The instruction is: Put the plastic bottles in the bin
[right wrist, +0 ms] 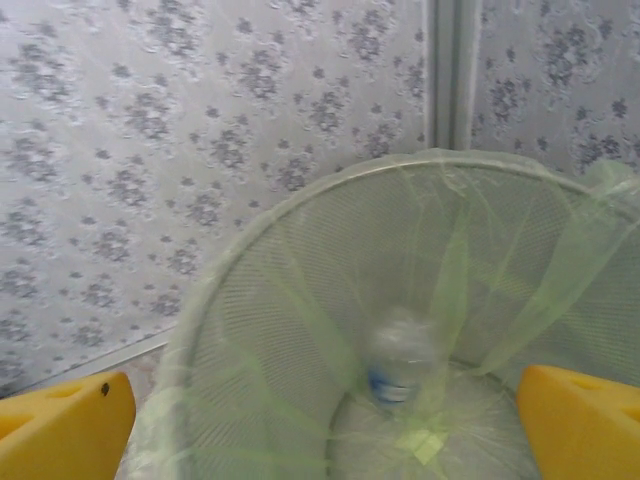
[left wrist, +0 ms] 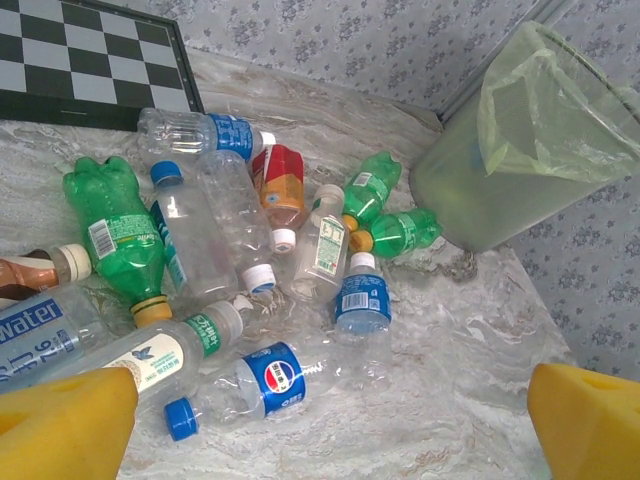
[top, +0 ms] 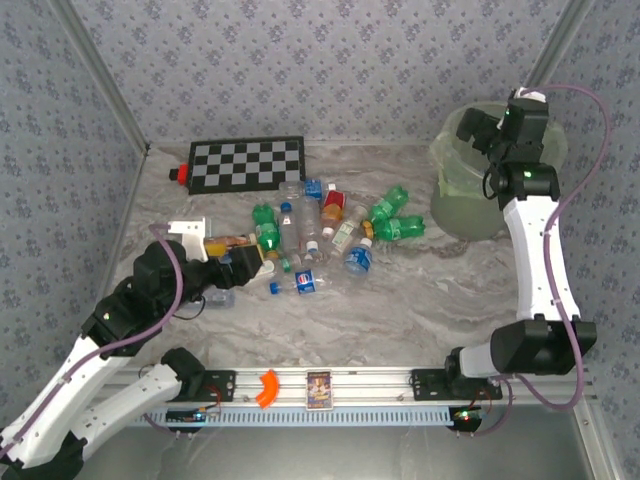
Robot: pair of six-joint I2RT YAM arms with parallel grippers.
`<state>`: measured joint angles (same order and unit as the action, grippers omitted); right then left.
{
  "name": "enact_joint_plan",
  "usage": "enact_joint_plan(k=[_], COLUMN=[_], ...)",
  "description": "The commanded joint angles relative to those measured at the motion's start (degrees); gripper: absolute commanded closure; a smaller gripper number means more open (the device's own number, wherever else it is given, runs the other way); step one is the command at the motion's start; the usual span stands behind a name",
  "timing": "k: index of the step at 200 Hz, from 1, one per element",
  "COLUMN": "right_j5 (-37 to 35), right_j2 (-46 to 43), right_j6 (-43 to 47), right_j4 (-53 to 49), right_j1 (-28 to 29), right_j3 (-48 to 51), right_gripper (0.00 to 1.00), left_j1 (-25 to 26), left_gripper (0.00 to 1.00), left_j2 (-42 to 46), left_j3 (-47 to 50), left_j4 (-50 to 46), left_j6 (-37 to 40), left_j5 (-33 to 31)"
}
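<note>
Several plastic bottles [top: 320,225] lie in a heap at mid-table: clear ones with blue labels, green ones [top: 395,225], and one with a red label [left wrist: 282,180]. My left gripper [top: 240,262] hovers high at the heap's left edge and is open, its yellow fingers [left wrist: 70,420] wide apart. A clear bottle with a blue label and cap [left wrist: 245,385] lies just ahead of it, untouched. The pale-green bin [top: 465,210] stands at the far right. Above it, my right gripper [right wrist: 325,425] is open and empty. A blurred clear bottle [right wrist: 400,360] is inside the bin [right wrist: 270,320].
A black-and-white checkerboard [top: 247,163] with a small red block [top: 179,174] lies at the back left. An orange hook [top: 267,388] and a card [top: 318,388] sit on the front rail. Patterned walls close in the table, and bare marble lies between heap and bin.
</note>
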<state>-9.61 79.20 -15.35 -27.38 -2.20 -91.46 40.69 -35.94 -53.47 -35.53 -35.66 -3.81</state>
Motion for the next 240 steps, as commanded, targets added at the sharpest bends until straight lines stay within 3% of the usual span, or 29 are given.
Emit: enact_joint_plan(k=[1, 83, 134, 191, 240], right_j5=[-0.42, -2.36, -4.04, -3.58, 7.49], right_j2=[-3.59, -9.59, -9.68, -7.13, -7.10], right_j6=[0.85, 0.01, -8.18, -28.86, -32.74], right_j4=[-3.06, -6.81, -7.66, -7.30, 4.59], right_j1=[2.68, 22.52, 33.03, 35.60, 35.94], right_j3=[-1.90, 7.96, 21.04, 32.81, 41.30], right_gripper=[0.00, 0.00, 0.00, 0.00, 0.00], left_j1=[0.43, 0.54, 0.56, 0.67, 0.75], left_gripper=[0.00, 0.00, 0.00, 0.00, 0.00], left_j2=[-0.06, -6.08, -8.96, -13.72, -19.18], left_j3=[-1.29, 2.71, 4.86, 7.11, 5.18], left_j4=[-0.65, 2.34, 3.94, 9.22, 10.34], left_j6=[-0.07, 0.99, 1.24, 1.18, 2.96], left_j5=[0.56, 4.90, 6.59, 7.30, 9.51])
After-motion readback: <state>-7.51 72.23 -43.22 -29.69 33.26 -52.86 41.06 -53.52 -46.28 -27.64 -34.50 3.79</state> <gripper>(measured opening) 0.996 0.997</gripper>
